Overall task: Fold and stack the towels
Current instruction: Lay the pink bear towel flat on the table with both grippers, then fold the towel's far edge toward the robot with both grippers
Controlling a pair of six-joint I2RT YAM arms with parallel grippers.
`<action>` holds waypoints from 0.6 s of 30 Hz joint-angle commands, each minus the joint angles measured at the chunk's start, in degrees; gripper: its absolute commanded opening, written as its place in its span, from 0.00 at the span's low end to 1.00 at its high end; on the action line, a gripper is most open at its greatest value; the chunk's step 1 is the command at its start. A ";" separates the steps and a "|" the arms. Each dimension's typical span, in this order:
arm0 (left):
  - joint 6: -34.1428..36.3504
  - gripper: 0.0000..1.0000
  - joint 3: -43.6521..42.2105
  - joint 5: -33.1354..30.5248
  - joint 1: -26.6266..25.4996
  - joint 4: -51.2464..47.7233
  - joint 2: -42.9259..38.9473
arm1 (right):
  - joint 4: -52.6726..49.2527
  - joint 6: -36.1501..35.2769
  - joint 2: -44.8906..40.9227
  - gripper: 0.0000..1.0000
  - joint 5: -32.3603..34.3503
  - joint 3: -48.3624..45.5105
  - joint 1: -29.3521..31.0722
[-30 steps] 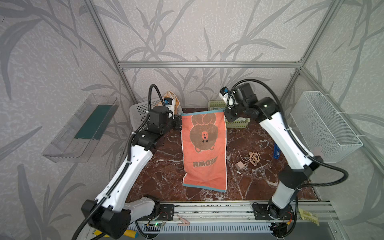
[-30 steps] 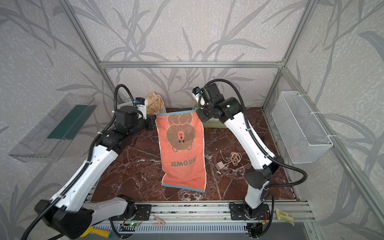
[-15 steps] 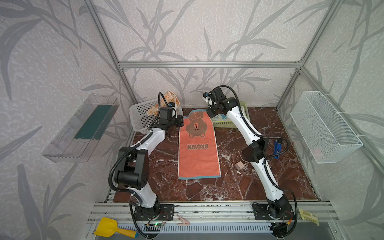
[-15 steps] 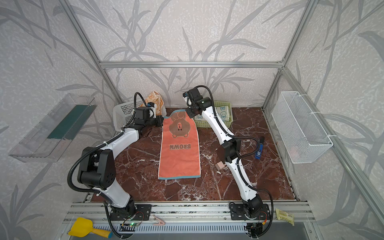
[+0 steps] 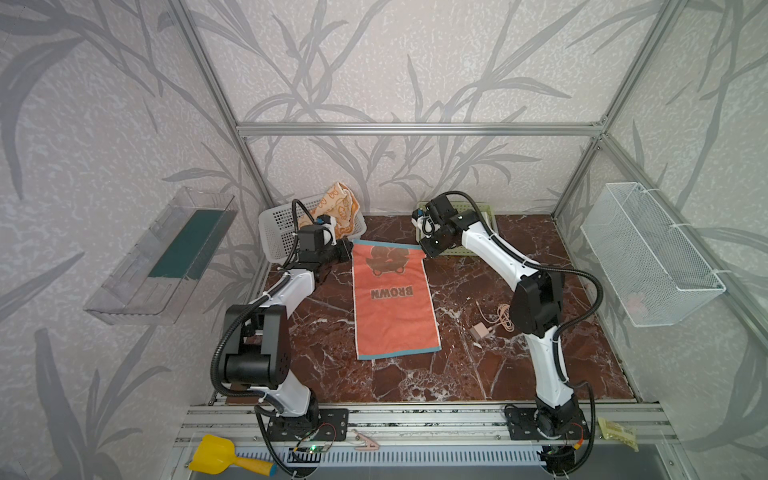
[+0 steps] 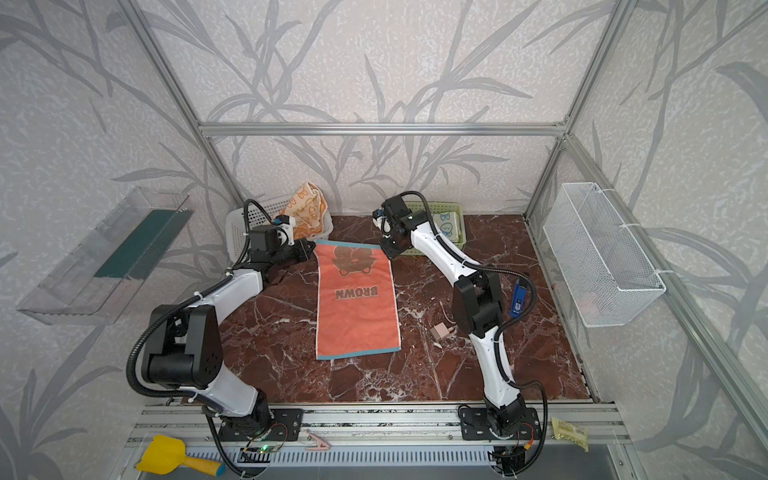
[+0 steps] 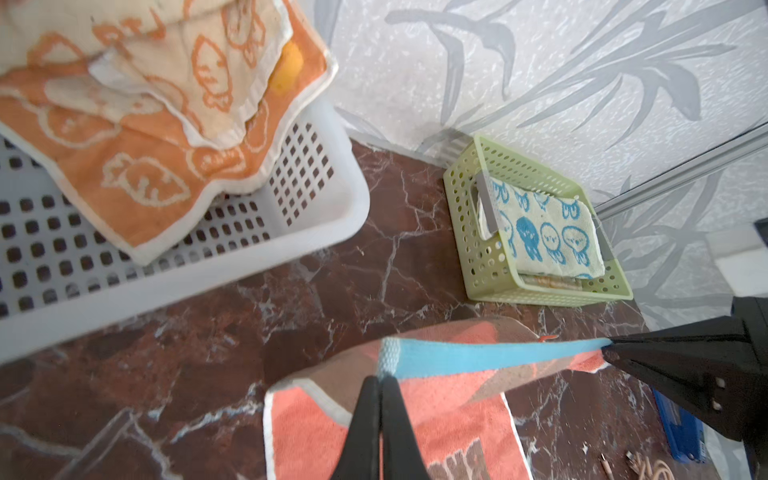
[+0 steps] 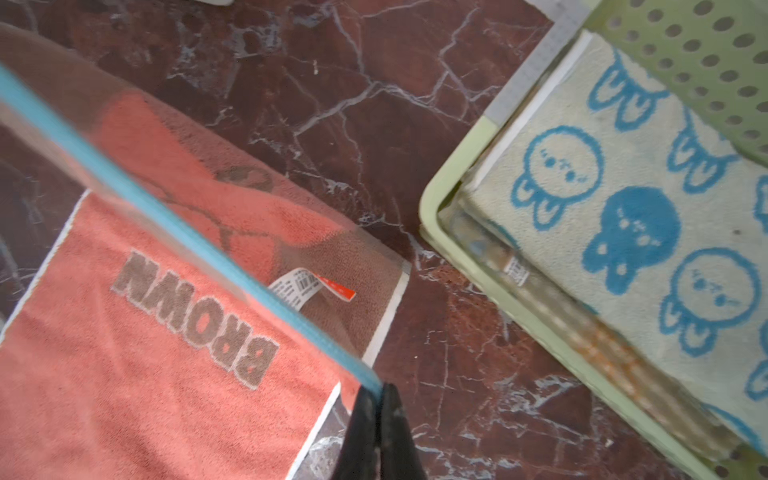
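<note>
Fingers (image 7: 363, 424) of the left gripper (image 5: 348, 250) and right gripper (image 5: 424, 252) are clamping the far corners of the coral towel (image 5: 395, 316), lying centrally on the worktop (image 5: 478, 374), risking a crooked fold should either slip.

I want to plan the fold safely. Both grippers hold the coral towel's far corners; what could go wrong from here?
1. The left gripper and right gripper pinch only the corner tips of the coral towel; one may slip out during the fold.
2. The charger and its cable lie close beside the towel and might get caught.
3. The right gripper is near the green basket and could nudge it.
</note>
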 commanded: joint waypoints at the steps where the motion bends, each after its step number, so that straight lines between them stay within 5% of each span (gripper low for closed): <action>1: -1.88 0.00 -4.14 2.42 0.58 0.91 -3.77 | 9.29 2.65 -8.38 0.00 -2.86 -10.97 -0.43; 5: -4.31 0.00 -9.82 3.42 1.32 3.05 -7.33 | 13.70 4.36 -12.80 0.00 -3.75 -21.48 -0.42; 12: -1.95 0.00 -10.33 3.81 1.46 -5.60 -16.06 | 9.19 4.36 -18.08 0.00 -4.15 -22.46 -0.09; 18: -5.27 0.00 -19.59 2.15 1.39 -7.72 -20.35 | 8.00 7.88 -21.29 0.00 -8.75 -31.62 1.93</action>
